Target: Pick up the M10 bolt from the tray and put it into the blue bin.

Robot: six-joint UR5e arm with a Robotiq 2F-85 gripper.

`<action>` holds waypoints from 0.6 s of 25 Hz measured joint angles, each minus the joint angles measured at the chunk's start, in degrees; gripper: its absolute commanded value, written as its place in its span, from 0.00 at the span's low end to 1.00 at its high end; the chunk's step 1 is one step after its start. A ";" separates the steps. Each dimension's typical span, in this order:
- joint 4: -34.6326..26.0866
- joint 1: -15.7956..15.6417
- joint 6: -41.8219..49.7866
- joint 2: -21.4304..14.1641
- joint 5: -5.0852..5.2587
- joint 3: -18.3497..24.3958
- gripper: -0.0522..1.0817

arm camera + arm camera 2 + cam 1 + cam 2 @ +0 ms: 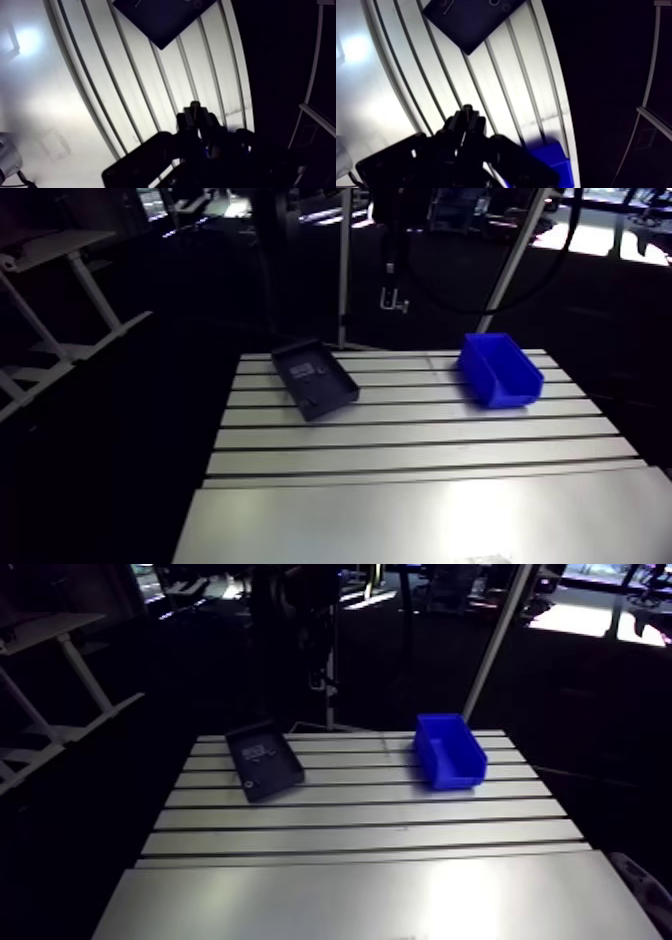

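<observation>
Wrist view: claw (195, 111) above slats between tray and blue bin, clenched or released, cannot tell | bolt likely among small parts (311, 400) in tray (336, 384) | step: approach | next: centre over bolt, descend.

Table: slotted aluminium table (420, 438), pale glare (480, 523) at 6 o'clock.
Floor: dark all round.
Furniture: white-framed desk (50, 258) at 10 o'clock.
Light: bright patches (600, 233) at 1 o'clock.

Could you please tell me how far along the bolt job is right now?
Done: nothing I can confirm. In hand: the gripper hangs clear of the tray, close by the blue bin; whether it holds the bolt cannot be seen. Left: at least the drop into the bin.
</observation>
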State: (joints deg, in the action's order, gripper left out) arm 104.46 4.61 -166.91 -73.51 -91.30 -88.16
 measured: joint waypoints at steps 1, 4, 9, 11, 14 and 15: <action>-0.17 0.87 -1.45 -0.20 0.04 0.07 0.99; -0.55 3.54 -5.71 -0.61 0.13 0.28 0.99; -1.00 7.71 -12.47 -0.72 0.29 0.68 0.99; -1.15 9.51 -15.33 -0.59 0.37 0.89 0.99; -1.29 12.10 -19.39 -0.21 0.45 1.19 0.99; -1.30 12.86 -20.55 -0.06 0.47 1.28 0.99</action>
State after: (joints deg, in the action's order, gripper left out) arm 103.16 17.47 -187.46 -73.57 -90.83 -86.89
